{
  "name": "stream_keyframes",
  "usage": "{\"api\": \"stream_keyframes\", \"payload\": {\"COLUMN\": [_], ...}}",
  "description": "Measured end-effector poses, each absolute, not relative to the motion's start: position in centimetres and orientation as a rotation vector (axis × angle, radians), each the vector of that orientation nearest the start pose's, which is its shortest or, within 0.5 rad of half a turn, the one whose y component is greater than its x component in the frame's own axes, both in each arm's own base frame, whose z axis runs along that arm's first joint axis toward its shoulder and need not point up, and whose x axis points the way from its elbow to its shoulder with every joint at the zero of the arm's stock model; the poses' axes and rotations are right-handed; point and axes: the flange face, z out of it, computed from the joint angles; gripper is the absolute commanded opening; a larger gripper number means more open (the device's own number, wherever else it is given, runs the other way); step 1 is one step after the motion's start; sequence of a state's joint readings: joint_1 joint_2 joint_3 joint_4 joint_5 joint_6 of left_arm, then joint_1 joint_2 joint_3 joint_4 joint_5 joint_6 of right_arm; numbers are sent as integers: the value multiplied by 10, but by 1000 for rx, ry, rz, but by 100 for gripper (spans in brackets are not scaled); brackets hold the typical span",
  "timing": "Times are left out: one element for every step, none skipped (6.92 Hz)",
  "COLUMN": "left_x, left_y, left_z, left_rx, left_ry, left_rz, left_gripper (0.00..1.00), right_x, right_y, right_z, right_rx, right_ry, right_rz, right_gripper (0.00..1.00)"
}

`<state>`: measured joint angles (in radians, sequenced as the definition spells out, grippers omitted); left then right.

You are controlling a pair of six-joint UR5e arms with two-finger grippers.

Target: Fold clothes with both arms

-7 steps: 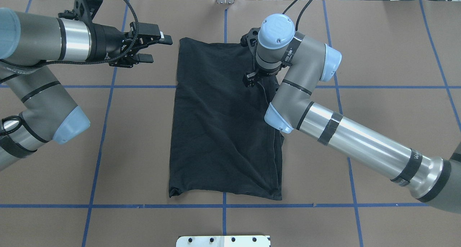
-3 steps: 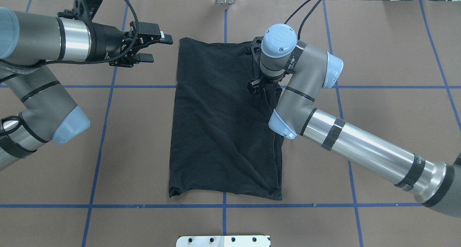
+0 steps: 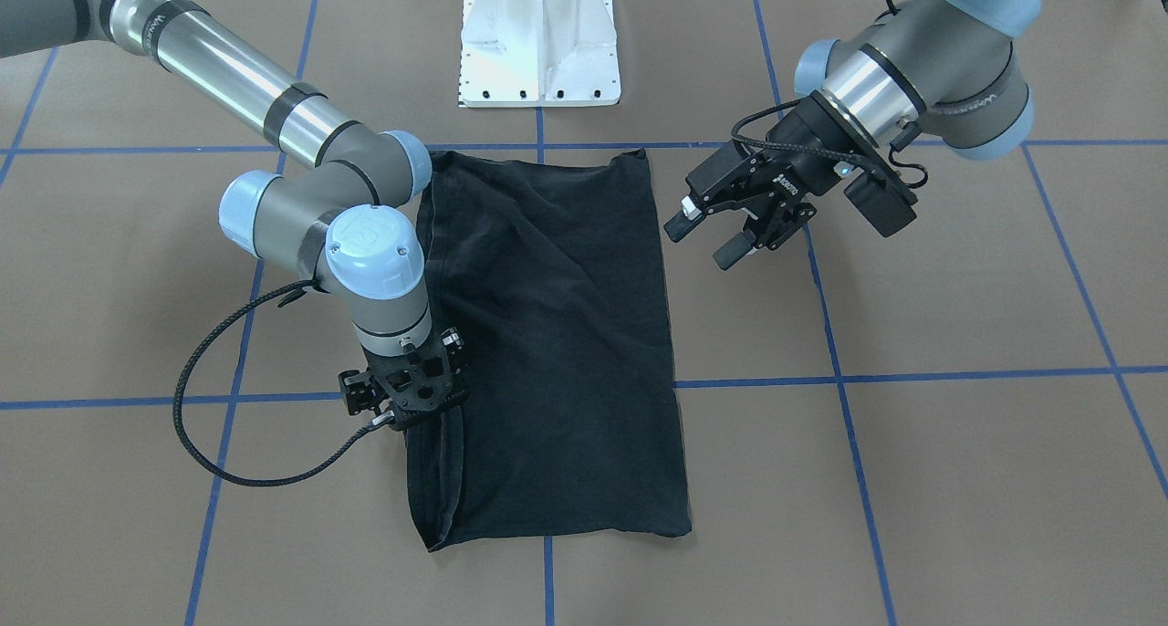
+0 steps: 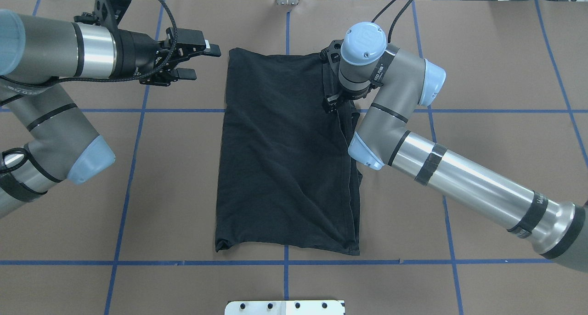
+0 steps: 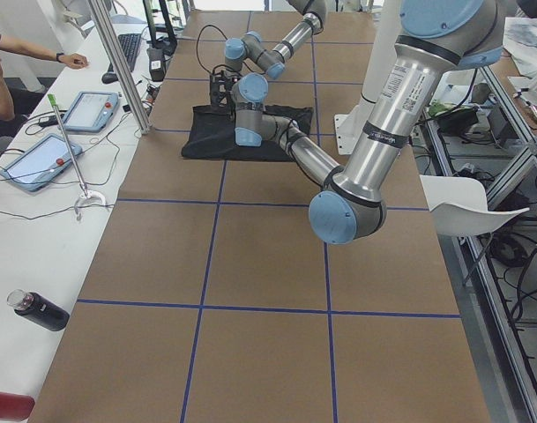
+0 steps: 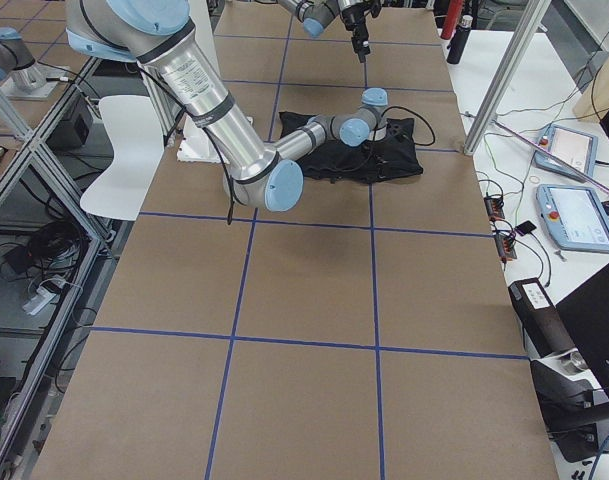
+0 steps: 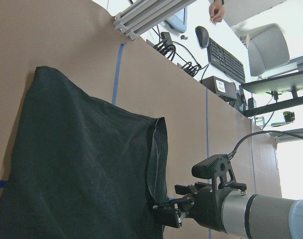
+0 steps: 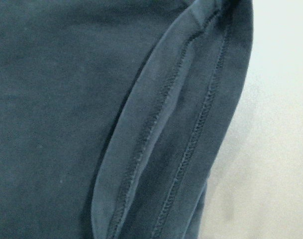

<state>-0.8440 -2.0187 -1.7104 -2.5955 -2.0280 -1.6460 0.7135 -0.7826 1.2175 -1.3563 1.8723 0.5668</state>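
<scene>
The black T-shirt [image 4: 285,159] lies flat on the brown paper table [image 4: 482,76] as 1 long, narrow rectangle, plain side up, no logo showing. Its bottom hems lie along a long edge, so the crosswise fold, end over end, seems done and the sides are not yet turned in.

The right gripper [image 3: 408,391] points straight down at the shirt's long edge, with the stacked layers directly beneath it. Its wrist camera shows 2 stitched hems [image 8: 191,139] lying one beside the other right at that edge, bare table just past them. The wrist hides the fingers from above and from the front, and none show in its own camera, but they stand open, though I cannot tell whether they have any cloth.

The left gripper [image 4: 202,62] hovers above the table with its 2 fingers spread and nothing between them. The shirt's nearest corner lies just ahead of its fingertips, with a strip of bare paper between.

The next move probably calls for a pinch at each of the 2 corners at that end. The left must reach forward and down to its corner. The right must take every layer at the edge, or the fold may slip open when lifted.
</scene>
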Motion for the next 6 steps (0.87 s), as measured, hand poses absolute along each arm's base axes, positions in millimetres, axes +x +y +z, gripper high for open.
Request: {"api": "stream_keyframes", "payload": {"left_x": [329, 329, 329, 329, 330, 330], "left_y": [-504, -504, -505, -505, -505, -505], "left_z": [225, 225, 224, 224, 225, 225], "left_rx": [265, 266, 266, 266, 265, 265], "left_ry": [1597, 1597, 1597, 1597, 1596, 1596], "left_rz": [-343, -343, -342, -343, -343, -343], "left_gripper": [100, 100, 100, 100, 100, 100], "right_x": [-528, -522, -516, -510, -504, -498], "right_y": [-602, -605, -608, -611, -615, -619], "right_z": [315, 319, 327, 333, 337, 335], "right_rx": [300, 297, 289, 282, 276, 272], "right_ry": [-641, -639, -637, -635, -639, -648], "right_rz": [-377, -378, -383, -386, -385, -384], "right_gripper": [100, 100, 100, 100, 100, 100]}}
